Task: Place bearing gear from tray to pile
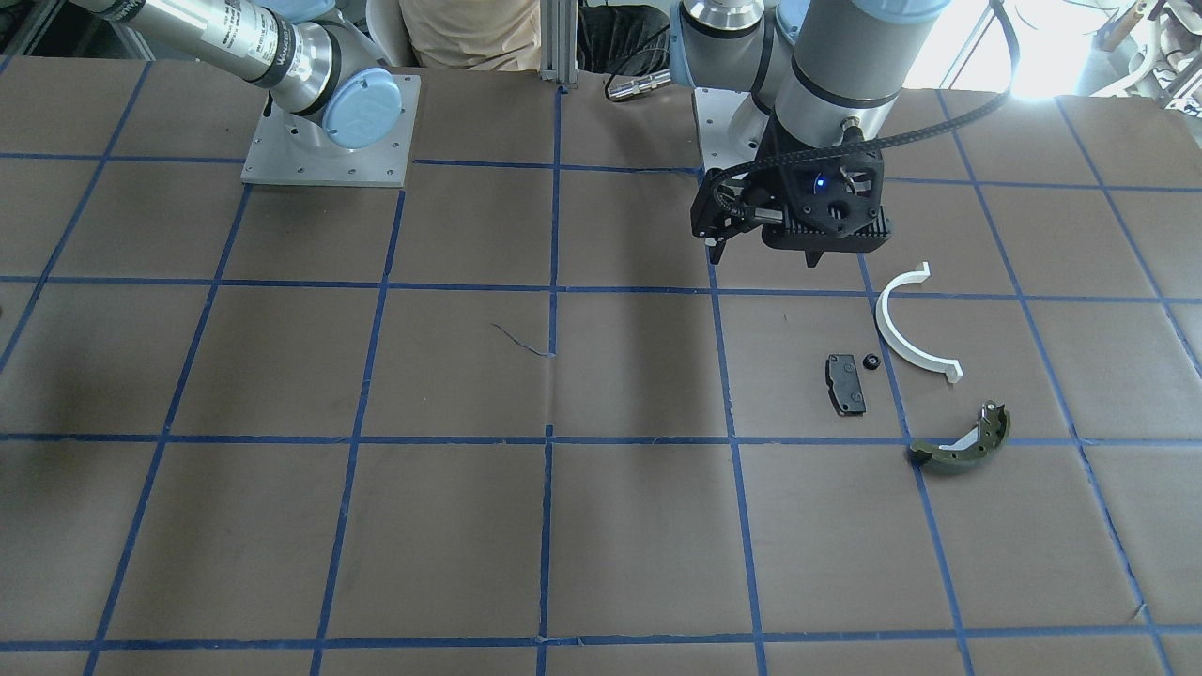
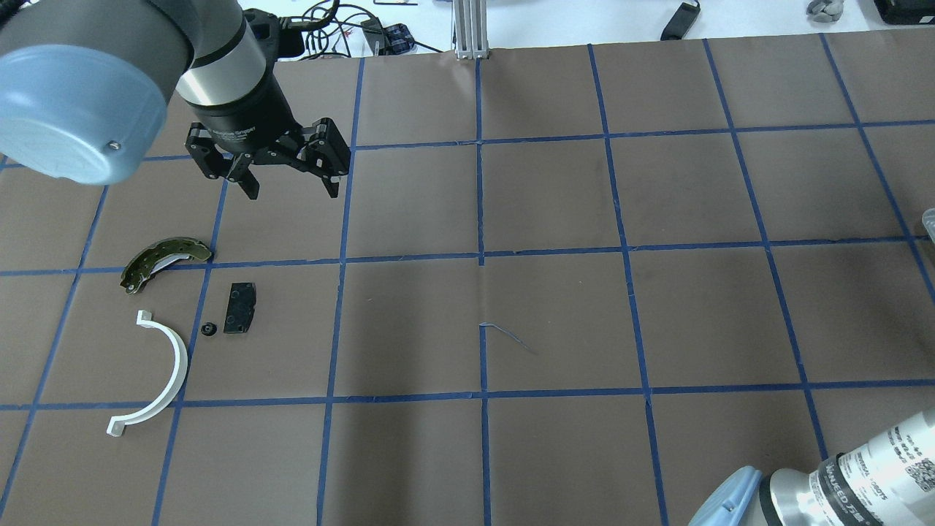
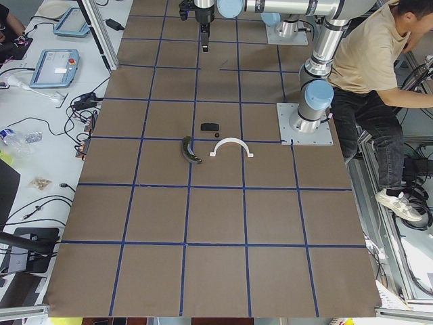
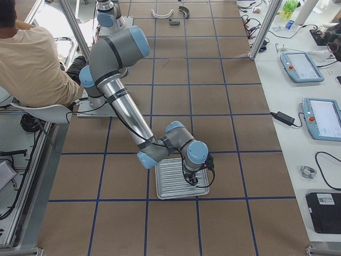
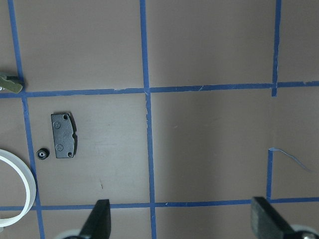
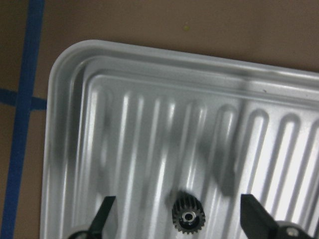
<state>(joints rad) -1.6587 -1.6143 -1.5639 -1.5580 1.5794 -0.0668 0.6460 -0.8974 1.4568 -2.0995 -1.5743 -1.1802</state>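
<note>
"Hovering over the tray (image 6: 70, 124), was it?" asked the first.

"Yes. The right gripper (image 6: 177, 201) hung above it with its fingers spread wide and nothing in them. The gear (image 6: 188, 217) lay on the ribbed floor between them, untouched."

"So the pick had not yet been made?"

"That was the second's reading: the task stood at its first step. The next move called for a straight descent, the fingers centred on the gear, then a close on its toothed rim before any lift. It was small and low in a groove, so the fingers would need to go nearly to the metal."

"And the left gripper (image 2: 292, 192)?"

"Wide open too, and empty, above the table near the pile: pad (image 2: 240, 307), strip (image 2: 172, 365) and shoe (image 2: 162, 256), well apart from the tray."

"Which view told what?"

"Only the right wrist camera showed the gear in the tray. In the right side view the wrist hid it, and the overhead left the tray out altogether. The overhead did show the whole pile, and a second small gear (image 2: 209, 329) just beside the pad."
</note>
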